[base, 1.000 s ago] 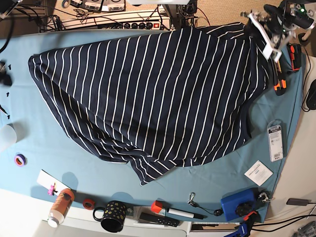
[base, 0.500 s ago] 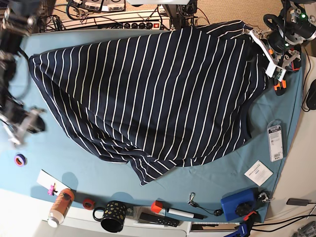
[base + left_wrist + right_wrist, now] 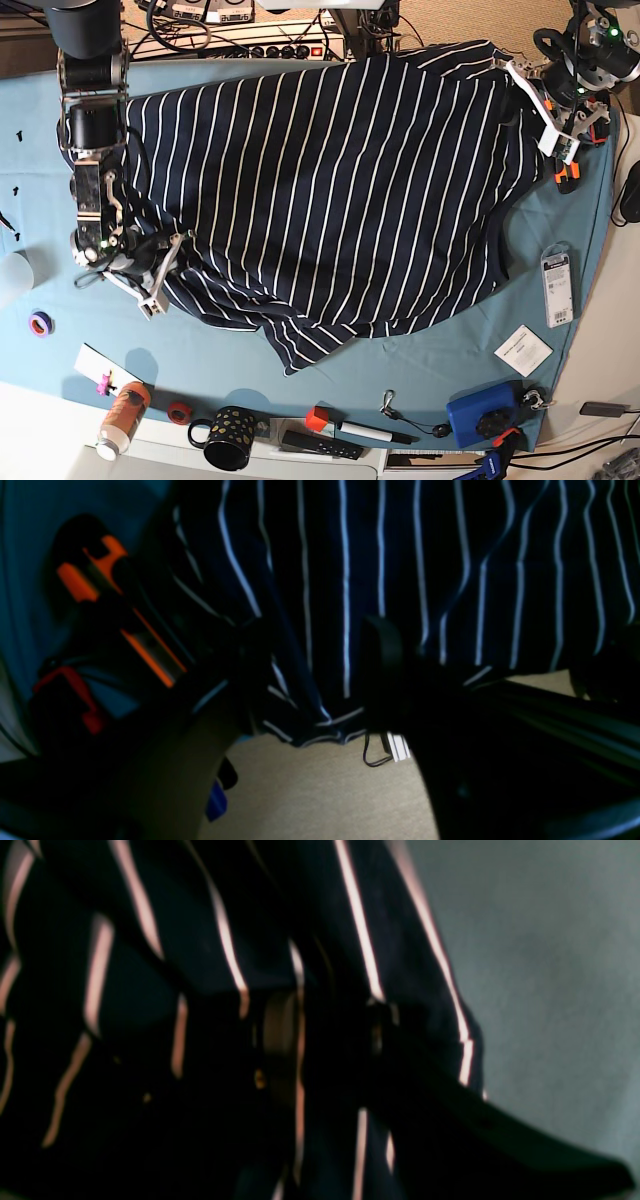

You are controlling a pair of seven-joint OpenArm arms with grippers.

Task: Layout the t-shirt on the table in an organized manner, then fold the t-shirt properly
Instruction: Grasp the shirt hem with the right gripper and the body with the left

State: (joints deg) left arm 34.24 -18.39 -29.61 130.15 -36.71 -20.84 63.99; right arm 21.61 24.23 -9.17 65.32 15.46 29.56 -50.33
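Note:
The navy white-striped t-shirt [image 3: 340, 190] lies spread and skewed over the teal table [image 3: 440, 350]. My left gripper [image 3: 535, 100] is at the shirt's far right corner. In the left wrist view its dark fingers [image 3: 380, 645] stand apart, with the shirt's hem [image 3: 310, 730] between them at the table edge. My right gripper [image 3: 160, 270] is on the shirt's lower left edge. In the right wrist view the dark fingers stand apart, with striped fabric [image 3: 165, 1005] between them; bare table [image 3: 540, 965] shows to the right.
An orange-and-black tool [image 3: 568, 170] lies by the left gripper and also shows in the left wrist view [image 3: 100, 580]. A packet [image 3: 557, 285], a white card [image 3: 523, 350], a blue box [image 3: 485, 415], a mug [image 3: 230, 437], a bottle [image 3: 123, 415] and a purple tape roll [image 3: 40, 323] line the table edges.
My right arm swung in from the table's left edge onto the shirt's lower left part. My left arm moved onto the shirt's far right corner and has stayed there.

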